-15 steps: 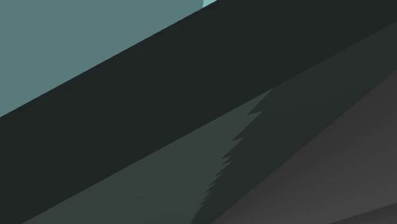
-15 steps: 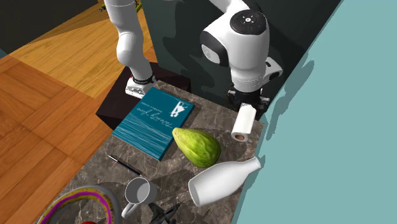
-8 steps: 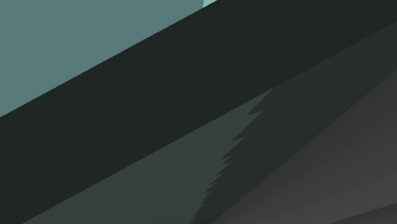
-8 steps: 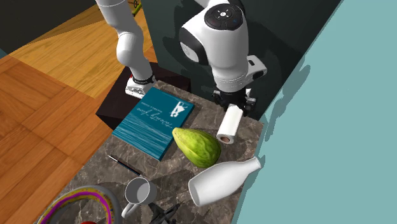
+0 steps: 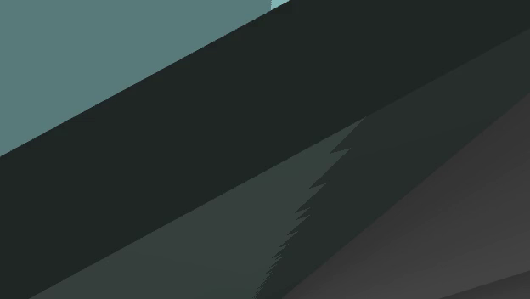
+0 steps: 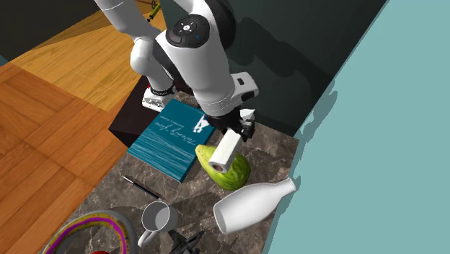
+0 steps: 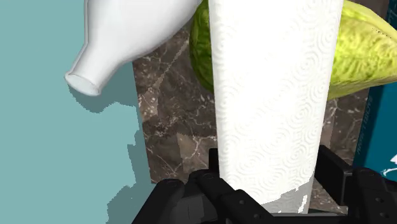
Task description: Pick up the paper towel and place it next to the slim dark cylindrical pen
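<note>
We judged this the carrying step. The black gripper (image 6: 236, 132) clasped the white paper towel (image 6: 225, 151) at one end, lifted above the green fruit (image 6: 235, 173). The roll's long axis ran out from the fingers, slanting down towards the marble table (image 6: 275, 141). Next, we thought, it needed carrying to the pen (image 6: 140, 186), well apart near the mug (image 6: 159, 216).

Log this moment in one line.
gripper: shut on paper towel | paper towel: lifted, over green fruit | pen: on counter, not yet reached
</note>
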